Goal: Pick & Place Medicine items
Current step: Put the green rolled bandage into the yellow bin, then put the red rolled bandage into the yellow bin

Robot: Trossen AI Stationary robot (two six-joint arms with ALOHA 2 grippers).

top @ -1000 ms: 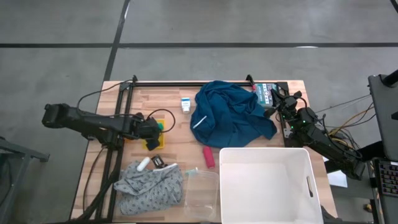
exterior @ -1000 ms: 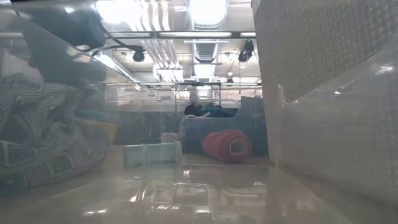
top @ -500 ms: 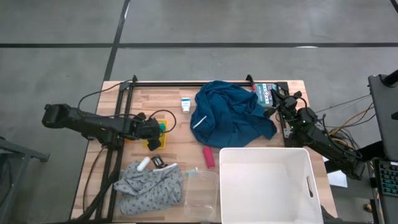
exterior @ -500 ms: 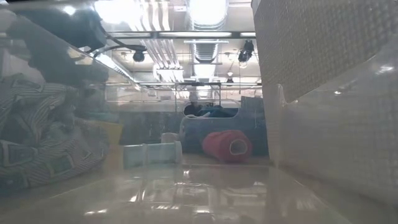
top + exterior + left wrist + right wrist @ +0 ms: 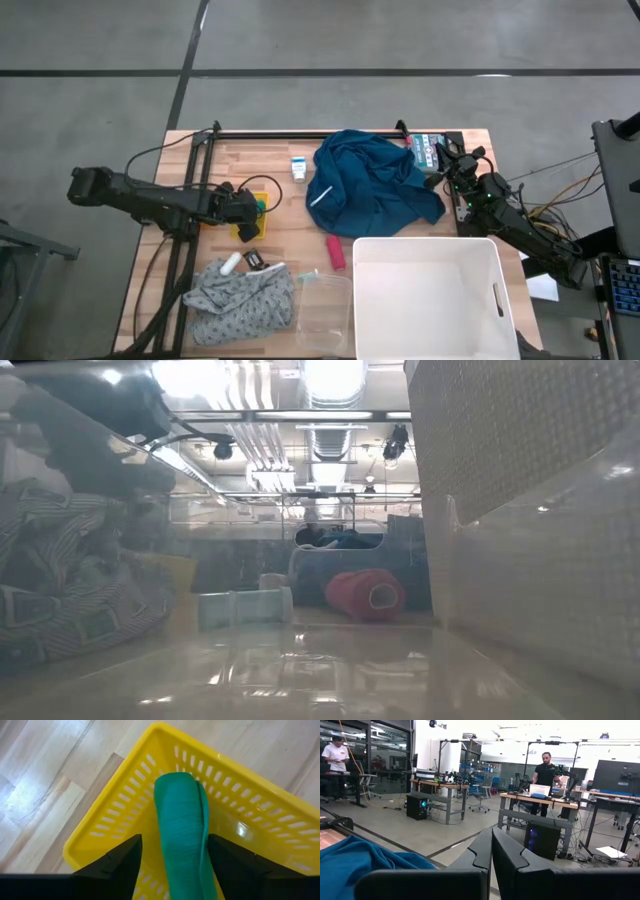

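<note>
My left gripper (image 5: 247,207) hangs over a small yellow slotted basket (image 5: 250,230) on the table's left half, pointing steeply down. In the left wrist view it (image 5: 175,845) is open, with a green roll (image 5: 177,815) lying in the basket (image 5: 100,830) between its fingers. A small white carton with blue print (image 5: 299,168) lies flat on the wood farther back, beside the blue cloth (image 5: 370,190). My right gripper (image 5: 442,158) waits shut at the far right edge, near that cloth. My left gripper comes from above with one finger on each side of the green roll, lying along it. One finger (image 5: 122,857) stands apart from the roll, with basket floor showing between. The other finger (image 5: 227,857) meets the roll's side (image 5: 204,840) in the picture; whether it touches, I cannot tell.
A large white bin (image 5: 425,295) fills the near right. A red roll (image 5: 335,252) lies just left of it. A grey patterned cloth (image 5: 240,300), a white tube (image 5: 232,263) and a clear plastic tray (image 5: 325,295) sit at the near left. Cables run along the left side.
</note>
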